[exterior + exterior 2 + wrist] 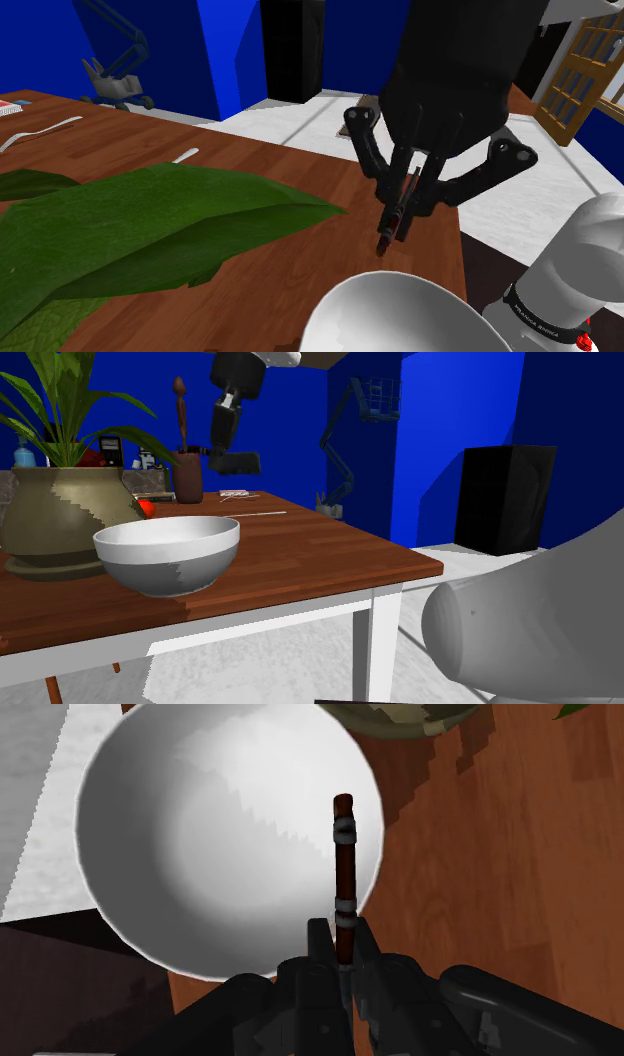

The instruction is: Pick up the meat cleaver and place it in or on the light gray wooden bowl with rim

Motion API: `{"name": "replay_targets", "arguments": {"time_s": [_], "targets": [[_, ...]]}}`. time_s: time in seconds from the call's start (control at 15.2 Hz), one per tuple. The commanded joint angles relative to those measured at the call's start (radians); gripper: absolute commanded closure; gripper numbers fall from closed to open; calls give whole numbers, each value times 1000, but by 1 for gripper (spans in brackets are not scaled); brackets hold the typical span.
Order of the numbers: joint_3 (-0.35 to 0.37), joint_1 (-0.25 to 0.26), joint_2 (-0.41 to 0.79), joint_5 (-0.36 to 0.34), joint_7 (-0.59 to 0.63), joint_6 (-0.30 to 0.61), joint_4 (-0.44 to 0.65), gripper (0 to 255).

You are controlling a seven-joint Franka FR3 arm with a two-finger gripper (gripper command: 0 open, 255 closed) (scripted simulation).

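Closest to you, the black fingers (320, 944) are clamped on the meat cleaver (343, 854). You see it edge-on, a thin reddish-brown length with pale bands running straight out from between the fingertips. Directly below the fingers sits the bowl (150, 824), plain white shading to light grey, with a rounded rim. The cleaver's far end hangs over the bowl's inside, near the rim on the side where the brown wooden worktop (480, 904) shows. From the shoulder view you can check that the cleaver slants down out of the fingers and stops above the bowl, apart from it. From the second exterior view, the fingers hang high over the worktop. Beyond the bowl, past the cleaver's tip, stands a mottled olive plant pot (400, 719), and its broad green leaves (150, 220) spread over the worktop to one side of the fingers. Farther out from the fingers, a dark cup (188, 477) holds a tall wooden utensil, and pale cutlery (40, 130) lies on the wood. Well behind all this, a black cabinet (505, 497) stands against blue walls (440, 432).
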Motion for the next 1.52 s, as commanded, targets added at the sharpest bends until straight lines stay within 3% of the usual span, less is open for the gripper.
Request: {"name": "replay_targets", "arguments": {"time_s": [0.0,0.26,1.12,1.45], "targets": [[31,18,-26,29,48,5,0,255],[97,36,-50,72,140,13,35,255],[149,68,-115,133,78,135,-153,255],[150,69,-115,135,77,137,-156,255]]}}
